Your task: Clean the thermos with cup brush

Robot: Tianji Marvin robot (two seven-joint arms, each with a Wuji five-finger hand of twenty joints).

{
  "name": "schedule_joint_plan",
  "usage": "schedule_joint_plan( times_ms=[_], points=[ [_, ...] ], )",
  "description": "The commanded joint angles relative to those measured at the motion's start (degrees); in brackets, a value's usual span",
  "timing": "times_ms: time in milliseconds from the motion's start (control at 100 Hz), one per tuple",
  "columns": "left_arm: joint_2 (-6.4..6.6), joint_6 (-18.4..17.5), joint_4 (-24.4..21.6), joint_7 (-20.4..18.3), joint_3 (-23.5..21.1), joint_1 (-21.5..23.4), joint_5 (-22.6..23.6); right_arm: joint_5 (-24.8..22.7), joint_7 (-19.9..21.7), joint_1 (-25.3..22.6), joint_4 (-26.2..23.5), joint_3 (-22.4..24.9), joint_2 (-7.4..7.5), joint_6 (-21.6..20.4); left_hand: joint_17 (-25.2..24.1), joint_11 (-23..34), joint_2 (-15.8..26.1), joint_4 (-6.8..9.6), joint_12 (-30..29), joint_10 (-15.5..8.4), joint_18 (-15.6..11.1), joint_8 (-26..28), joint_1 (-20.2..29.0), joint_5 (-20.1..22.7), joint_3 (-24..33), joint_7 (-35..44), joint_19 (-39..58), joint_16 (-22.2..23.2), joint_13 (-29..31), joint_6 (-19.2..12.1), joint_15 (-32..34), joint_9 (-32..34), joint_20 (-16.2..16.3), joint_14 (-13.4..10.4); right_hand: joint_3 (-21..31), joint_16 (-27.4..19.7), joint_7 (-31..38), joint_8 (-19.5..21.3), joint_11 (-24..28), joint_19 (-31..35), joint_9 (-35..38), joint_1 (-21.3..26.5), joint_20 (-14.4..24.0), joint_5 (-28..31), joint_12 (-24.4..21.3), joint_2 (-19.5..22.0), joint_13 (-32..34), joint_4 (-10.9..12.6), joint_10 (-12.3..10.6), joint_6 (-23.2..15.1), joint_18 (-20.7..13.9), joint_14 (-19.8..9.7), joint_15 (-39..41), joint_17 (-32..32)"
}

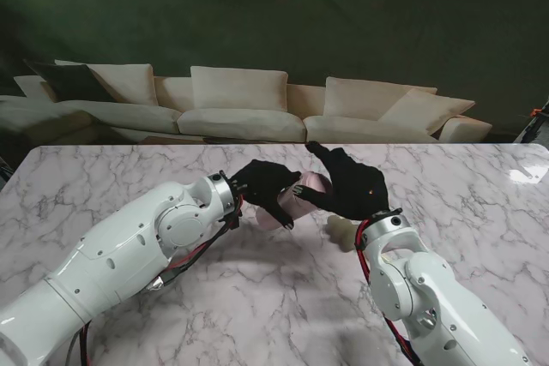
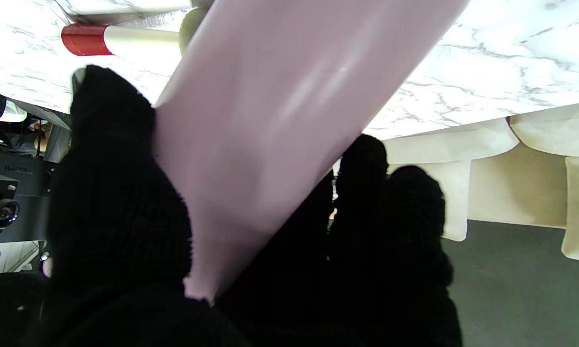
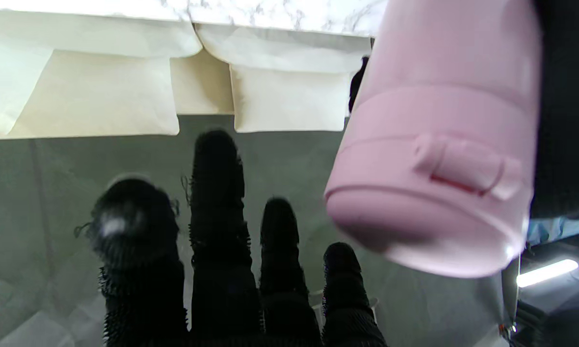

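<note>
Currently the pink thermos (image 1: 302,195) sits at centre frame of the stand view, lifted off the marble table (image 1: 257,297) and gripped by the left hand (image 1: 264,186), whose black-gloved fingers wrap the body; left wrist view confirms fingers on both sides of the barrel (image 2: 270,120). Long axis runs roughly left-right, tilted, with the lid end toward the right hand (image 1: 350,186). Right wrist view shows that lid end (image 3: 434,193) close beside the right fingers (image 3: 217,193), which are extended and apart, holding nothing; lid appears on, latch visible. Cup brush: cream sponge head (image 1: 341,231) lies on the table just nearer to me than the right hand; its red-tipped handle (image 2: 121,39) shows in the left wrist view. Judgement: right hand is nearer to both lid and brush, so opening, then picking up the brush, falls to it.
</note>
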Motion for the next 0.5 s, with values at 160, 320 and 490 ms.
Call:
schedule_joint_plan(
  times_ms=[160, 320, 490],
  points=[
    [-0.10, -0.1, -0.8, -0.8, -0.5, -0.2, 0.3, 5.8, 2.2, -3.4, -1.8, 8.3, 0.71, -17.0, 0.3, 4.8, 22.0, 6.38, 2.0, -3.9, -5.4, 2.3, 19.9, 5.2, 21.4, 8.0, 2.2, 1.2, 3.4, -13.1, 4.2, 1.5, 0.3, -2.1, -1.0, -14.9, -22.1, 7.3, -22.9, -24.5, -12.4, 16.8, -2.3, 0.7, -10.6, -5.8, -24.7, 1.3, -1.3, -0.1, 4.5, -0.5, -24.0, -29.4],
    [0.00, -0.3, -0.8, -0.8, -0.8, -0.1, 0.6, 6.0, 5.9, -4.1, -1.4, 13.8, 1.71, -29.0, 0.3, 4.7, 22.1, 6.39, 2.0, -3.9, -5.4, 2.3, 19.8, 5.2, 21.4, 8.0, 2.2, 1.2, 3.4, -13.2, 4.2, 1.5, 0.3, -2.2, 8.7, -17.1, -20.7, 1.6, -28.3, -28.1, -12.5, 40.6, -4.4, 1.1, -12.5, -21.2, -25.3, 8.1, -2.0, -5.5, 5.1, -0.8, -27.2, -31.3],
    [0.15, -0.6, -1.0, -1.0, -1.0, 0.0, 0.9, 4.0, 9.0, -3.8, -0.9, 15.8, 2.53, -33.4, 0.3, 4.8, 22.1, 6.38, 2.0, -3.8, -5.5, 2.3, 19.9, 5.2, 21.4, 8.0, 2.2, 1.2, 3.4, -13.1, 4.2, 1.5, 0.3, -2.2, 44.8, -17.1, -18.0, 16.1, -27.4, -29.9, -12.4, 50.5, -5.4, 0.4, -12.0, -30.8, -23.8, 9.6, -2.0, -16.2, 4.7, -2.3, -27.2, -32.1]
  ],
)
